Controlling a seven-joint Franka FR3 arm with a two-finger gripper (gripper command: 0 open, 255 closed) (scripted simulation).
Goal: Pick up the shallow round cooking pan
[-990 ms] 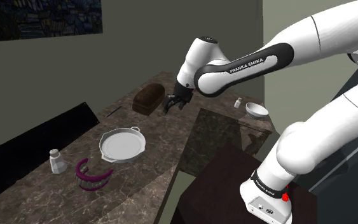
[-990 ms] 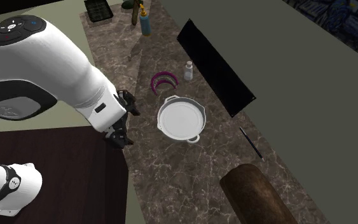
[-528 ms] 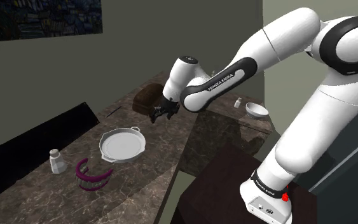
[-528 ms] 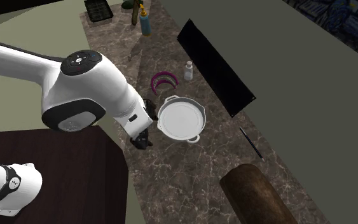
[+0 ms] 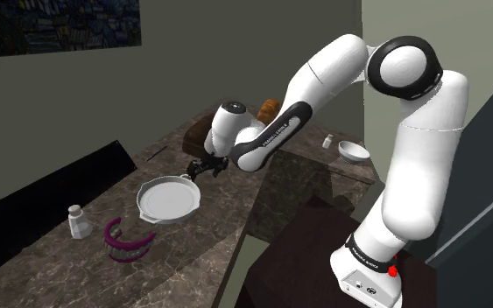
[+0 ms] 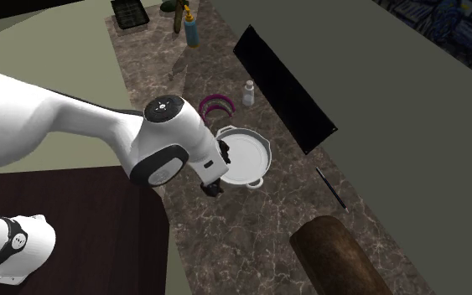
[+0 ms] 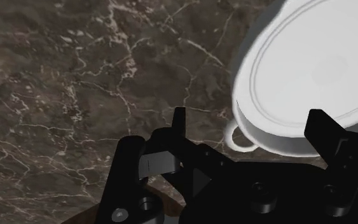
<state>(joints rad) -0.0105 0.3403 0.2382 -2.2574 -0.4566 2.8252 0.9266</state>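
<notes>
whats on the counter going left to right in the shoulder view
white shaker → purple curved piece → round pan → tool → small white bottle → white bowl

i am seeing the shallow round pan (image 5: pixel 167 199) lying flat and upright on the dark marbled counter (image 5: pixel 183 254), plain white, with a small loop handle sticking out at each of two opposite sides
</notes>
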